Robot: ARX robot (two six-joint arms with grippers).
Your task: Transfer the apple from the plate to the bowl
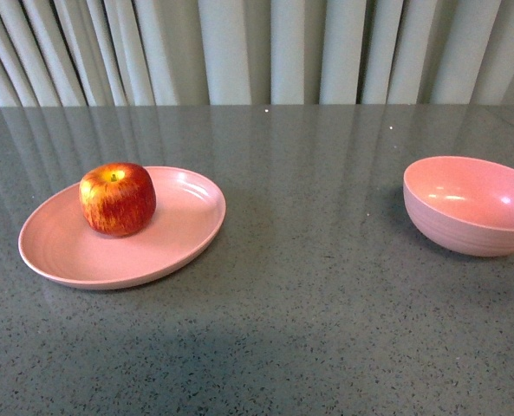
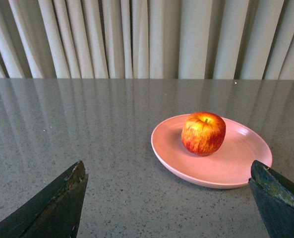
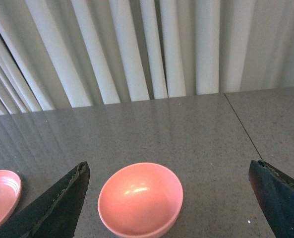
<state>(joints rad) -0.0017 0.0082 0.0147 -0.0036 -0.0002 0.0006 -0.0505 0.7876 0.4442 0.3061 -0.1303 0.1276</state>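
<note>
The red apple [image 1: 117, 199] with yellow streaks sits upright on the wide pink plate [image 1: 187, 234] at the left of the grey table. The deep pink bowl [image 1: 473, 205] stands empty at the right. Neither arm shows in the front view. In the left wrist view the apple [image 2: 203, 133] rests on the plate [image 2: 236, 168] ahead of my left gripper [image 2: 169, 171], which is open and empty, jaws wide apart. In the right wrist view the bowl [image 3: 140, 199] lies ahead of my right gripper [image 3: 169, 171], also open and empty; the plate's edge [image 3: 0, 196] shows beside it.
A grey speckled table [image 1: 309, 329] runs back to pale pleated curtains [image 1: 257, 52]. A thin seam [image 3: 243, 126] crosses the table beyond the bowl in the right wrist view.
</note>
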